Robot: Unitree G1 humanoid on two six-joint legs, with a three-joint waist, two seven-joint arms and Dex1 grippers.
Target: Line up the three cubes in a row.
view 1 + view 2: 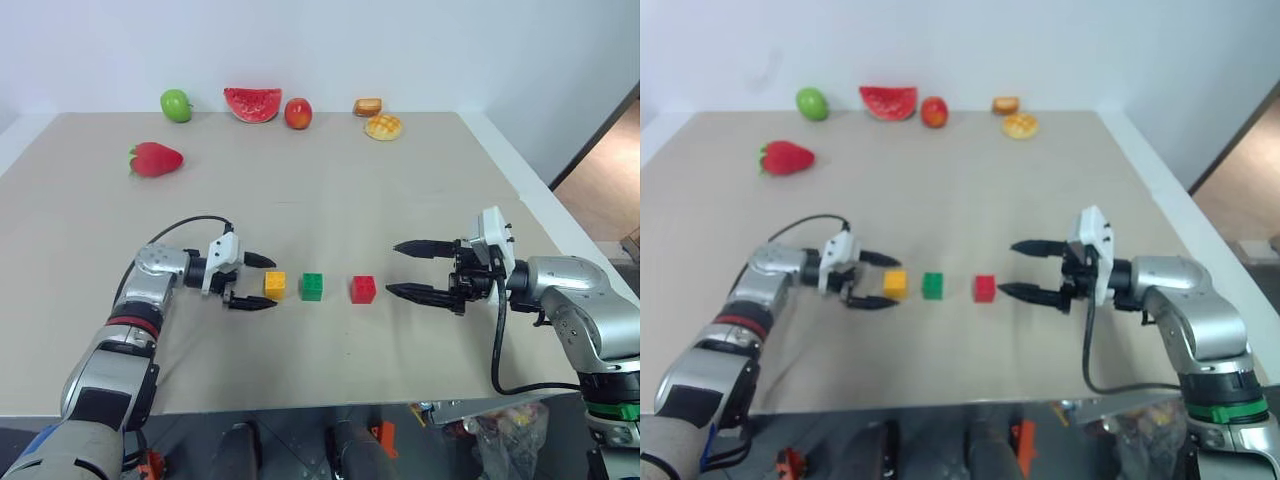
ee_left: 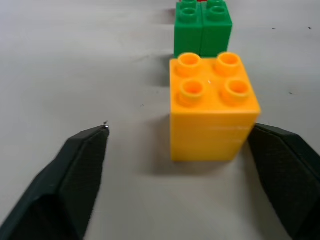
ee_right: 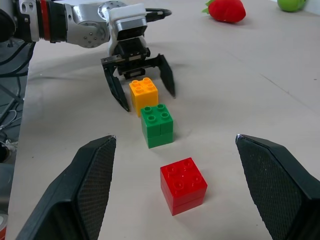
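A beige worktop (image 1: pixel 330 190) is stretching under a pale wall. At lower left, the left end effector (image 1: pixel 258 281) is standing spread, its fingers flanking the yellow-orange cube (image 1: pixel 275 284) without pinching it. The green cube (image 1: pixel 313 286) and red cube (image 1: pixel 363 289) are sitting in line toward the right. The right end effector (image 1: pixel 410 270) is hovering spread just beside the red one.

Beige table (image 1: pixel 330 190), yellow-orange cube (image 1: pixel 275 284), green cube (image 1: pixel 313 286), red cube (image 1: pixel 363 289) in a row, toy fruits and pastries along far edge

Three cubes (image 1: pixel 312 286), six toy foods (image 1: pixel 253 103), two claws (image 1: pixel 252 280).
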